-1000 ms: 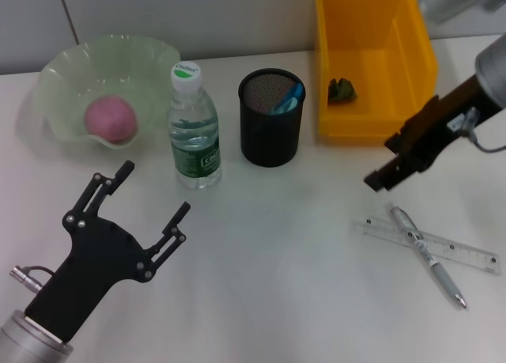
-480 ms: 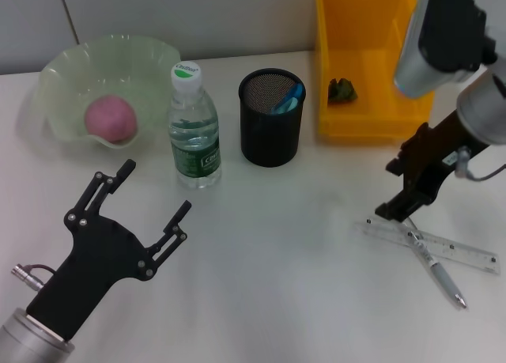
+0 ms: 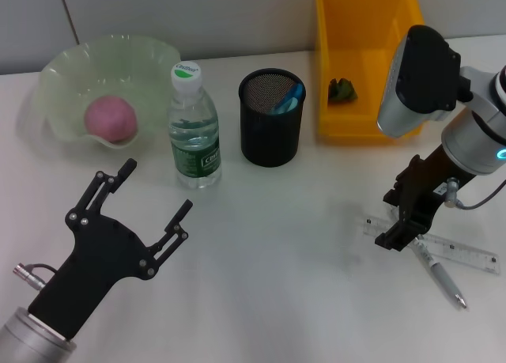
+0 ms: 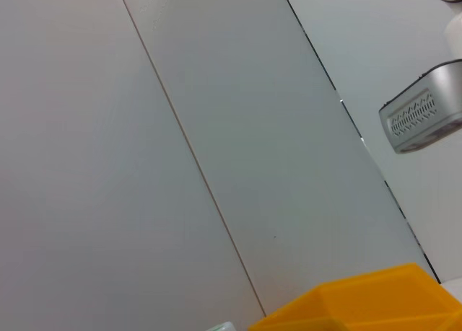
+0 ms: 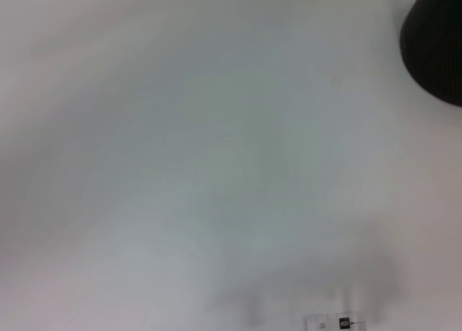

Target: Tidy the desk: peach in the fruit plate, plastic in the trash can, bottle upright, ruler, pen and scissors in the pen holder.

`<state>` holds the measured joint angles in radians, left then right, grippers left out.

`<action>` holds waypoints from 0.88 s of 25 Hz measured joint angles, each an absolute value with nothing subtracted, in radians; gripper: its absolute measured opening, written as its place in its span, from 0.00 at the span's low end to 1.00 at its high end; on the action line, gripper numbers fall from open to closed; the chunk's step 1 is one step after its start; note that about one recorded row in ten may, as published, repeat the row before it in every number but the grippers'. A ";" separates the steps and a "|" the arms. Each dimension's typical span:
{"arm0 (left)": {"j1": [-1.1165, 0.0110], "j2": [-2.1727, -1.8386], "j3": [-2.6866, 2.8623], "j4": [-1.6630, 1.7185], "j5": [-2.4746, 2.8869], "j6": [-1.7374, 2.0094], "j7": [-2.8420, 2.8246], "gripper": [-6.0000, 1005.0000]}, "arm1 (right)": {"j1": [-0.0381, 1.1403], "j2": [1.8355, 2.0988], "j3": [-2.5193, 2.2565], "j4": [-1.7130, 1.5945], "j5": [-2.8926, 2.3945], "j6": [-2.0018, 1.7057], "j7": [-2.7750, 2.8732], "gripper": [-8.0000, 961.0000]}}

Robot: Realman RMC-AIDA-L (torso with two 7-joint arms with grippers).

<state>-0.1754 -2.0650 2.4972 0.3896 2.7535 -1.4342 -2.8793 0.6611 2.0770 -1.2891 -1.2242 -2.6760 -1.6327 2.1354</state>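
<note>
The pink peach (image 3: 111, 118) lies in the pale green fruit plate (image 3: 59, 70). The water bottle (image 3: 194, 130) stands upright. The black mesh pen holder (image 3: 271, 118) holds a blue-handled item (image 3: 289, 99). A dark green plastic scrap (image 3: 341, 90) lies in the yellow bin (image 3: 371, 122). A clear ruler (image 3: 466, 256) and a grey pen (image 3: 439, 274) lie crossed on the table at the right. My right gripper (image 3: 395, 235) is low over their crossing, at the ruler's left end. My left gripper (image 3: 155, 187) is open and empty at the lower left.
The white table (image 3: 285, 284) runs up to a grey wall behind. The right wrist view shows bare table, the pen holder's edge (image 5: 437, 50) and a ruler end (image 5: 338, 322). The left wrist view shows wall, the yellow bin's top (image 4: 361, 306) and a grey vented part.
My right arm has swung down and forward, bringing its gripper from beside the yellow bin to just over the ruler and pen. The left arm has not moved.
</note>
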 joint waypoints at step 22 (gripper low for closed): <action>-0.170 -2.066 2.496 0.397 2.752 -1.435 -2.879 0.78 | 0.684 2.077 -1.312 -1.097 -2.697 -1.538 2.126 0.70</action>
